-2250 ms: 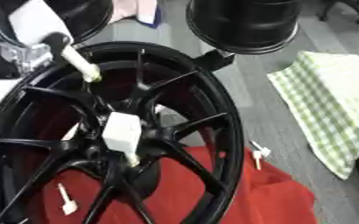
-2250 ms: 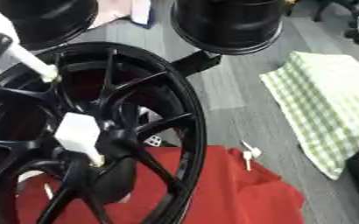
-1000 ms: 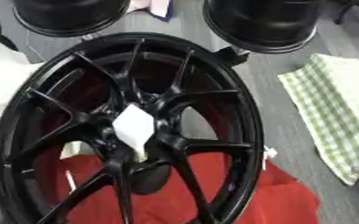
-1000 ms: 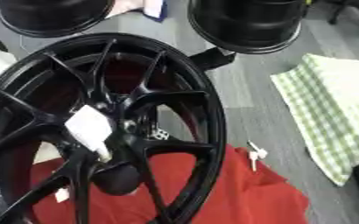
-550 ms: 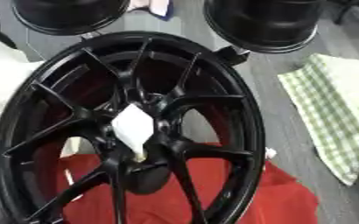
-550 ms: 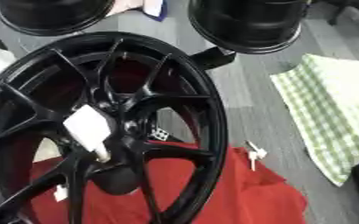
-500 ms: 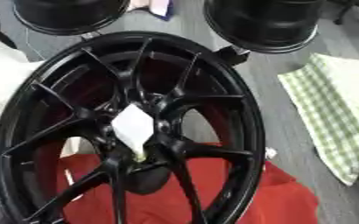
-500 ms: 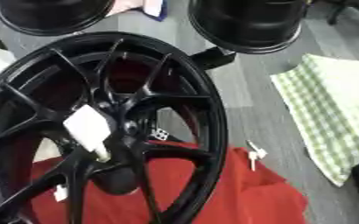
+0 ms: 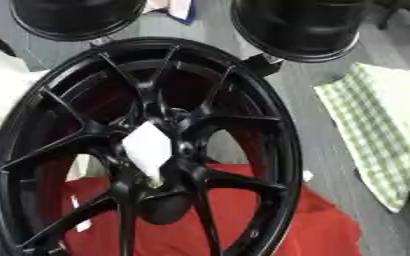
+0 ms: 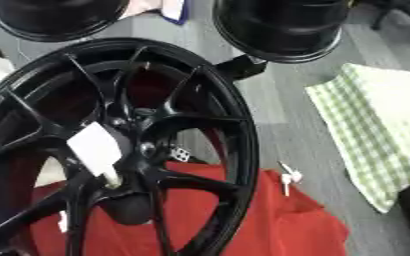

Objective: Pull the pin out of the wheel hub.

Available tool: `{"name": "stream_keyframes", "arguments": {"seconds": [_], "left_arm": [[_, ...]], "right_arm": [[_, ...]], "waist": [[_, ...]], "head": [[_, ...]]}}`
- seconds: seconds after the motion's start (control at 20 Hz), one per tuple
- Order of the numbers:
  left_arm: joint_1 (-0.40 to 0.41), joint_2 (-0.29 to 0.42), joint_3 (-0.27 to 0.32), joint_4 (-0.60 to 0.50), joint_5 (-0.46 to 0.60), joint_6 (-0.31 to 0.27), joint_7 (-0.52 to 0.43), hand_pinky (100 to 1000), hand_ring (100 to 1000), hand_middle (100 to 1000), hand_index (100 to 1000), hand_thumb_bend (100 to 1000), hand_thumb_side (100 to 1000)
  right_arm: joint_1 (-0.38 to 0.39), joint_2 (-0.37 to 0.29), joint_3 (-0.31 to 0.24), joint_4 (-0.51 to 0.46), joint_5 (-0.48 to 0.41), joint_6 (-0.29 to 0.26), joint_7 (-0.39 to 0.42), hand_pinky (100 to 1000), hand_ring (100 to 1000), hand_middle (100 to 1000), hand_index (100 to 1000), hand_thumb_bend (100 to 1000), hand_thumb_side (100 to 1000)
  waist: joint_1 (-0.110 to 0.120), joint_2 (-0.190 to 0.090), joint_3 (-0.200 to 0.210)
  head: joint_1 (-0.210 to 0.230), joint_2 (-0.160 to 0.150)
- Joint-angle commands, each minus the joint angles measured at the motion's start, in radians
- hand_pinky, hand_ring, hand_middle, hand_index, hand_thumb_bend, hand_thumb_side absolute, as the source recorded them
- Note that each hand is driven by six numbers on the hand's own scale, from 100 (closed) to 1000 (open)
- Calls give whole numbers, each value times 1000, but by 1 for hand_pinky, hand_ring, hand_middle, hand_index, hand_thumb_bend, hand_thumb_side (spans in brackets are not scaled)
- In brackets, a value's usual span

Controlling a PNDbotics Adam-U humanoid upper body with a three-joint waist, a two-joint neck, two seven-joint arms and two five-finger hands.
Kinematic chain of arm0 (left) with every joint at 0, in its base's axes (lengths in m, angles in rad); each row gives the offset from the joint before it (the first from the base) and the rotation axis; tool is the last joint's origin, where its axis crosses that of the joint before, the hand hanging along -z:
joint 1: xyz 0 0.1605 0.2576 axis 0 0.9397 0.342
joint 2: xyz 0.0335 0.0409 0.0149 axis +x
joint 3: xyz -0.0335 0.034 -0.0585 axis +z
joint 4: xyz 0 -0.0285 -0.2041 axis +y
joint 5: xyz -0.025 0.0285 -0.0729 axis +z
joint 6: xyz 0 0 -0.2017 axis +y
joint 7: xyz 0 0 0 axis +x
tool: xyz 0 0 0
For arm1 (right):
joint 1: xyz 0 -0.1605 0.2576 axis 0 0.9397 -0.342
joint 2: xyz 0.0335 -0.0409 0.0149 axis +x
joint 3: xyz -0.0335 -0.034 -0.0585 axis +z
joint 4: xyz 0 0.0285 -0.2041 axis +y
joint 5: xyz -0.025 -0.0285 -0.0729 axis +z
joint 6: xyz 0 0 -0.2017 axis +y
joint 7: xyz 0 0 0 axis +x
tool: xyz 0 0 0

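In the middle of the frame there's no sign of your hands at all, neither left nor right, so I can't tell you what the fingers are doing. The black wheel hub [image 9: 147, 145] fills most of the view, lying over a red cloth [image 10: 270, 220], with a white pin [image 9: 147, 150] sitting at its centre. Past the rim two small white pieces lie on the cloth's edge, near a green checked cloth [image 10: 375, 130], and two more black rims [image 9: 300, 27] sit behind.

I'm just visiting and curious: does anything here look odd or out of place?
A white tag-like piece sits at the black wheel's hub, and small white pieces lie loose on the red cloth: two right of the rim, another behind the spokes. Neither robot hand shows.
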Motion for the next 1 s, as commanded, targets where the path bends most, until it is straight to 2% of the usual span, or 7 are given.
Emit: {"name": "stream_keyframes", "arguments": {"seconds": [0.05, 0.2, 0.35, 0.6, 0.8, 1.0], "left_arm": [[-14, 20, 31, -25, 16, -8, -2, 771, 747, 769, 820, 264, 814], [-31, 10, 46, -80, 147, -85, 72, 698, 640, 665, 707, 103, 767], [-55, 5, 49, -150, 303, -202, 209, 672, 599, 620, 669, 100, 770], [-80, -4, 14, -259, 588, -418, 394, 669, 606, 624, 683, 100, 821], [-99, -34, -21, -295, 733, -515, 432, 675, 617, 631, 697, 100, 832], [-124, -90, -26, -298, 736, -577, 414, 680, 625, 639, 707, 100, 828]], "right_arm": [[-6, -26, -14, -17, -2, -2, -4, 811, 682, 632, 680, 100, 570], [-6, -28, -16, -19, -2, -3, -5, 811, 681, 632, 680, 100, 564], [-9, -30, -16, -22, 0, -3, -5, 811, 681, 632, 680, 100, 558], [-13, -32, -15, -27, 2, -2, -4, 810, 681, 632, 680, 100, 551], [-19, -30, -14, -32, 4, -2, -3, 810, 681, 632, 680, 100, 544], [-23, -30, -15, -39, 6, -2, -3, 810, 681, 633, 680, 100, 536]], "waist": [[3, -15, 2], [4, -17, 3], [4, -19, 2], [5, -22, 2], [6, -24, -1], [4, -25, -6]], "head": [[-5, -13], [-7, -12], [-9, -10], [-12, -12], [-12, -15], [-9, -10]]}}
